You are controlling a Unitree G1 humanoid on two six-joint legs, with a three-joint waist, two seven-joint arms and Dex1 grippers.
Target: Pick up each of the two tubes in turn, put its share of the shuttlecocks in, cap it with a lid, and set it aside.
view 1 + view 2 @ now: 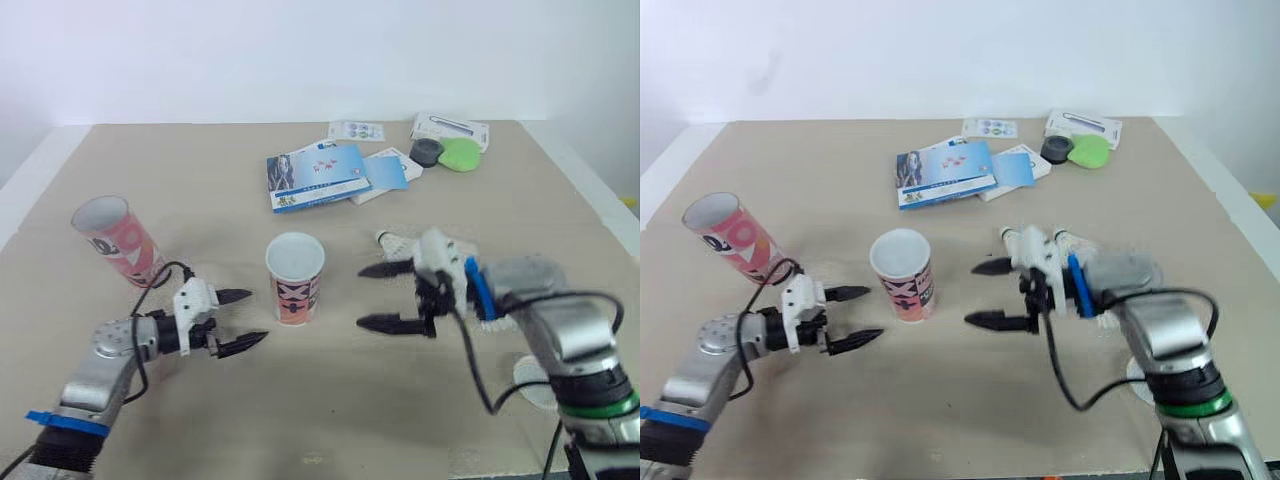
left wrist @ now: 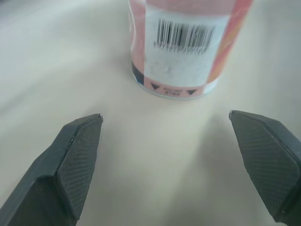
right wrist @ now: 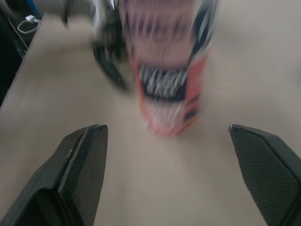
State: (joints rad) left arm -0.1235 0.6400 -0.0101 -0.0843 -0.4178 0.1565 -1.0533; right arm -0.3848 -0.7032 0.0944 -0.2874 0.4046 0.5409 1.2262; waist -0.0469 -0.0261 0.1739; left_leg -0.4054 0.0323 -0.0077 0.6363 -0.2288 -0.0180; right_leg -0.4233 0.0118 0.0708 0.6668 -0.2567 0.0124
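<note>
The left gripper [image 1: 258, 315] is wide open and holds nothing, its forearm reaching in low from the robot's left with the black fingers pointing at the upright tube [image 1: 294, 280]. The right gripper [image 1: 360, 296] mirrors it from the other side, also spread wide and empty, its fingers held well above the table. The tube stands between the two, apart from both, its top closed by a white lid. The left wrist view adds what the head views do not: a barcode label [image 2: 180, 34] on the tube's side, framed between the two finger pads [image 2: 70, 160]. The right wrist view shows the same tube blurred, with the left gripper behind it. White shuttlecocks [image 1: 1015, 237] lie just beyond the right gripper. A second tube [image 1: 118, 240] sits tilted well to the left, mouth open. At the beige table's [image 1: 200, 180] far side are blue booklets [image 1: 315, 175], a white box [image 1: 450, 130], a black lid [image 1: 426, 152] and a green lid [image 1: 460, 154], before a plain white wall.
</note>
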